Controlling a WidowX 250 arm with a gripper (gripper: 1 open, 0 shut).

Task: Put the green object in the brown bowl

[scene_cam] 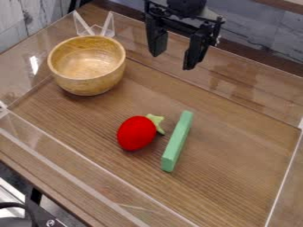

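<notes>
1. Tabletop (243,102): light brown wood with visible grain; fills most of the view.
2. Mottled gray surface (27,19): located beyond the tabletop's edge, upper left corner; material cannot be determined.
3. Lighting: tabletop evenly lit, without strong glare.
4. Room: walls and windows cannot be identified from this view.

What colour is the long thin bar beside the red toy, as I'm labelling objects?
The bar is light green, best seen in the camera view.
</notes>
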